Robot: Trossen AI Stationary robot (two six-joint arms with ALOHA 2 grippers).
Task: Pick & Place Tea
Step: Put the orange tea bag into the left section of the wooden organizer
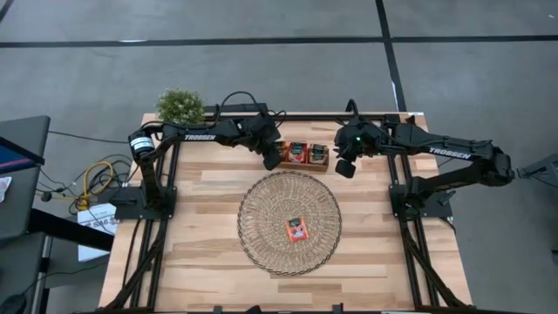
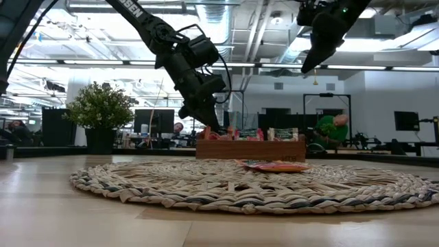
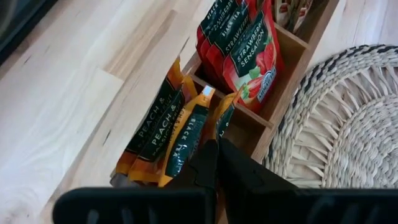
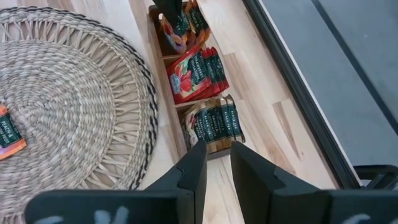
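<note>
Pale wooden boards make up the tabletop [image 1: 209, 253], with a potted plant [image 1: 180, 105] at its far left corner and an open office showing beyond the far edge in the low view. A round woven mat [image 1: 261, 234] lies at the middle, and one orange tea sachet [image 1: 297, 229] lies flat on it, toward the near right of the weave.

Just past the mat's far rim sits the wooden tray [image 4: 165, 102], its long side parallel to the far edge. Its compartments hold the remaining sachets standing on edge, packed by kind: orange peach packets [image 3: 154, 134] at the left end, red strawberry packets [image 3: 249, 53] in the middle, pale packets [image 4: 214, 123] at the right end. Standing upright, they likely offer a top edge to pinch.

The left gripper [image 3: 214, 158] dips into the orange compartment, fingers clenched tight together at the packets' tops; whether a sachet is pinched between them I cannot tell. The right gripper [image 4: 216, 165] hangs above the tray's right end, fingers slightly apart and grasping nothing, apparently waiting clear of the left arm's work.
</note>
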